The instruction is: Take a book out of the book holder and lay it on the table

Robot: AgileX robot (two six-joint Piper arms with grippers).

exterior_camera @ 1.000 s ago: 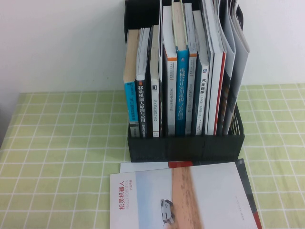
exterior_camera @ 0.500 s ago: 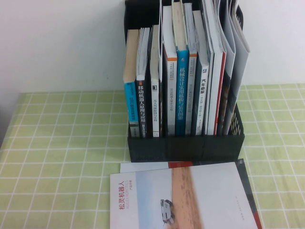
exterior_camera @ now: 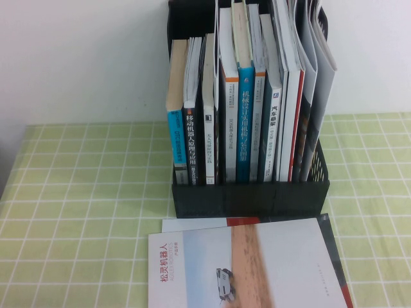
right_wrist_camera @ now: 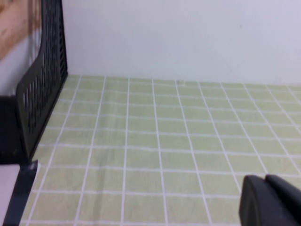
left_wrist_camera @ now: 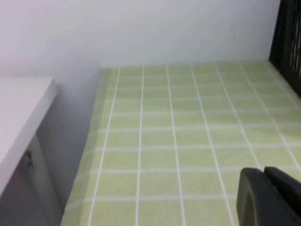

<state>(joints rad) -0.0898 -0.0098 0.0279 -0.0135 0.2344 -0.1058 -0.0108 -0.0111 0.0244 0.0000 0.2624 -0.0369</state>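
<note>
The book (exterior_camera: 247,266) lies flat on the bench (exterior_camera: 83,212), before the book holder (exterior_camera: 250,196). Right gripper (right_wrist_camera: 270,200) hovers beside the holder, fingers pressed together. Left gripper (left_wrist_camera: 268,195) hovers over bare bench, fingers apparently together, though partly cropped.

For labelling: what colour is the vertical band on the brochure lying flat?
Pale tan, down the book's white cover; clearest in the high view.

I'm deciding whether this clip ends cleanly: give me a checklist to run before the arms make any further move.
1. Brochure out of the book holder: ok, it lies in front of the rack.
2. Brochure flat on the table: ok; a second look-alike brochure peeks out beneath it.
3. Remaining books upright in the rack: ok.
4. Right gripper empty: ok, shut, over bare cloth beside the rack.
5. Left gripper empty: ok, nothing held; open or shut: cannot tell.
6. Arms clear of the brochure: ok, neither shows in the high view.
</note>
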